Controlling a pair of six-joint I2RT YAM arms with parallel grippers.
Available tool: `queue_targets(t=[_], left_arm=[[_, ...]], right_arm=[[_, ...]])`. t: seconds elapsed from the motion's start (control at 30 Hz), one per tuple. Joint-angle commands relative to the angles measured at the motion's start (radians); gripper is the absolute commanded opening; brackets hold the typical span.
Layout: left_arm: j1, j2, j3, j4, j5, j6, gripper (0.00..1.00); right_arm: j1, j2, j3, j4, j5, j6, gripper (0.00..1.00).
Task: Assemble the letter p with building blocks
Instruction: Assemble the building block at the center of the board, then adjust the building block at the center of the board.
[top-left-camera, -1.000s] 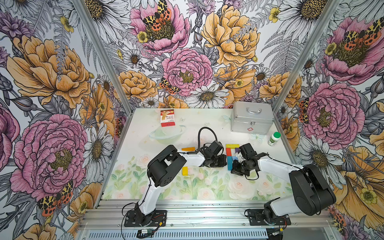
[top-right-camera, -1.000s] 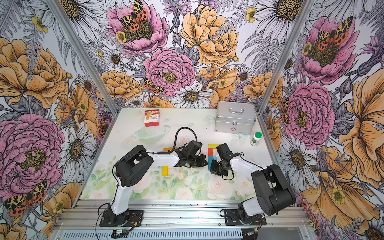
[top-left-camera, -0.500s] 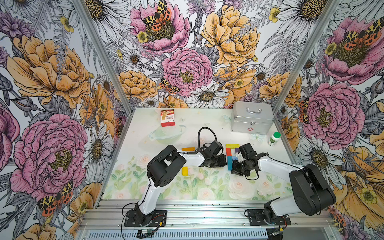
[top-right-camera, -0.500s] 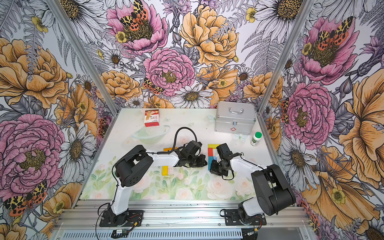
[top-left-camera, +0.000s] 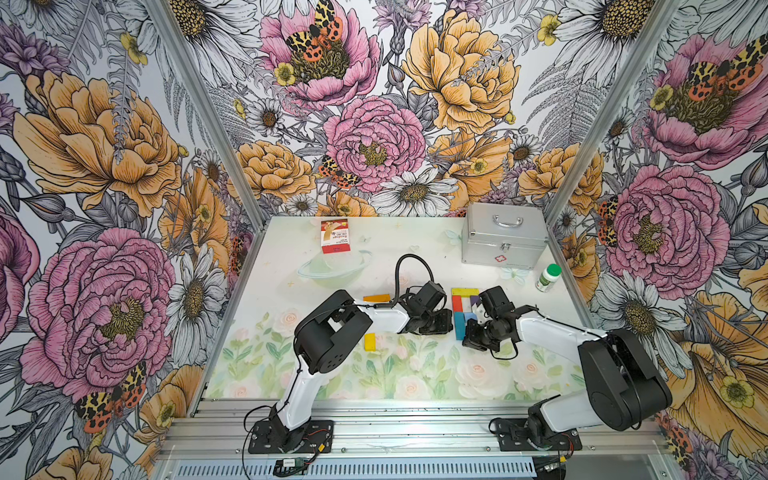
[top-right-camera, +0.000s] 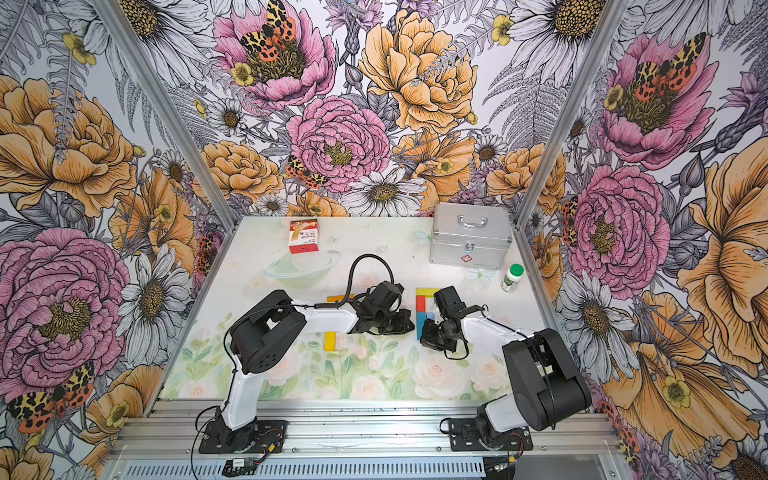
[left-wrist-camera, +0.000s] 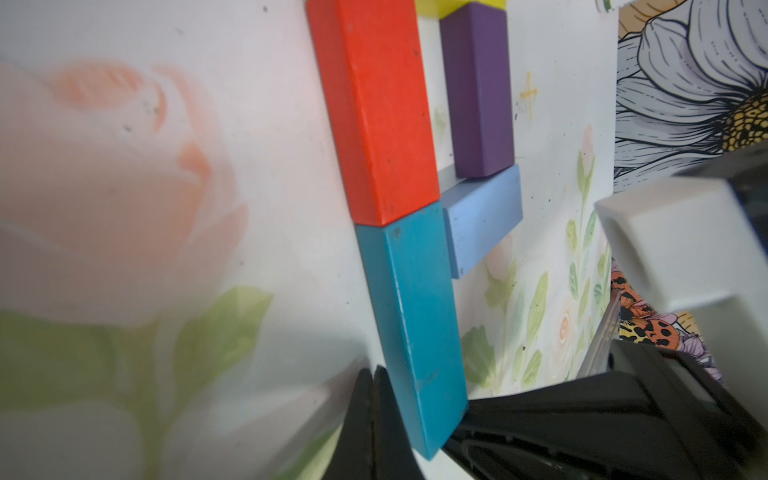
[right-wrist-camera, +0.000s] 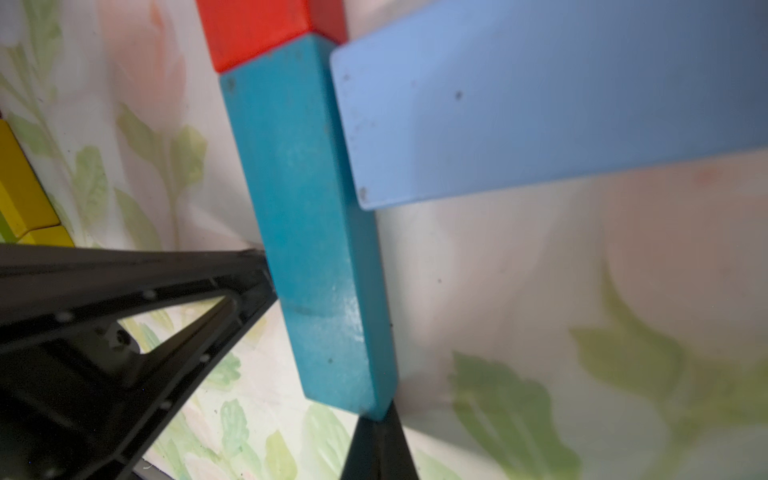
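1. The P lay flat just right of the worktop's centre. A red block and a teal block sat end to end as the stem, with a yellow cap across the far end. A purple block and a blue block closed the bowl.
2. Your left tool was clenched on nothing, its tip at the teal's outer long side, close to the near end. I judge it was there to keep the stem in line with the red.
3. Your right tool was also clenched and empty, its point at the teal's near end. It was probably pressing that block up against the red.
4. Closed tips made narrow pushers, which suits nudging rather than lifting.
5. A spare orange and a spare yellow lay apart, left of centre and well clear of the letter.
6. In both top views the right wrist covered much of the bowl.
7. The wrist views cut off the cap. You could not tell whether either tip truly touched the teal. The blue looked slightly askew.
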Motion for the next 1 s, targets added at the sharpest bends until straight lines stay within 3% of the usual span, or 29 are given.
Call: queue_targets(t=[0.0, 0.37, 0.5, 0.7, 0.97], left_arm=[[0.009, -0.026, -0.022, -0.025, -0.009, 0.0, 0.0], [0.008, -0.032, -0.021, -0.026, -0.01, 0.002, 0.0], [0.013, -0.033, -0.015, -0.026, -0.011, 0.007, 0.0], [0.031, -0.024, 0.018, -0.041, -0.01, 0.011, 0.0], [0.049, 0.028, 0.117, -0.087, -0.007, 0.026, 0.0]], right_arm=[[-0.013, 0.031, -0.027, -0.022, 0.092, -0.014, 0.0], [-0.017, -0.112, -0.028, -0.084, 0.053, -0.009, 0.0], [-0.065, -0.162, 0.013, -0.13, 0.053, -0.032, 0.0], [-0.174, -0.148, 0.042, -0.143, 0.047, -0.072, 0.0], [-0.196, -0.07, 0.092, -0.127, 0.067, -0.1, 0.0]])
